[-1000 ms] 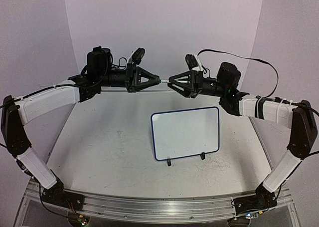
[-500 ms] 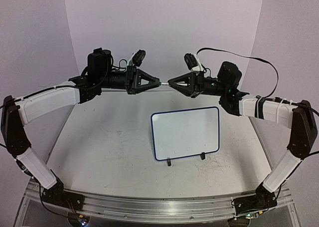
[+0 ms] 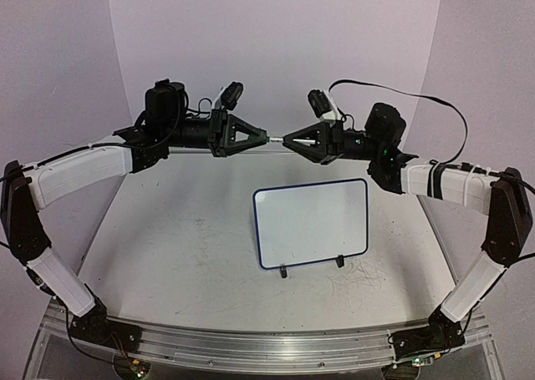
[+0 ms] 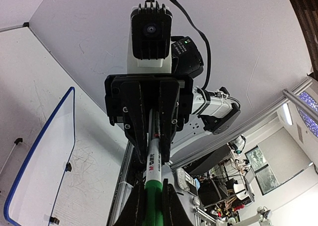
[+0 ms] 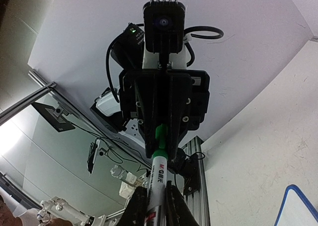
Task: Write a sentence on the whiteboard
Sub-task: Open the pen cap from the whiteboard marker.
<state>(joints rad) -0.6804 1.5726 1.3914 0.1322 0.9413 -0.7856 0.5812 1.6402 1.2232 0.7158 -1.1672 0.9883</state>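
Right gripper (image 3: 288, 137) has closed onto marker (image 3: 276, 136) body; left gripper (image 3: 264, 135) clamped on its green end, both raised toward far edge of table (image 3: 167, 246); whiteboard (image 3: 311, 221) plain white, blue-framed, standing on 2 clip feet (image 3: 284, 271), right of centre.

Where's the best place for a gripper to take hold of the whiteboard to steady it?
Take the whiteboard by its far top edge, coming down from above and pinching across the thin blue frame. It stands propped on two black clip feet at its near edge, so the far edge is probably raised and free.
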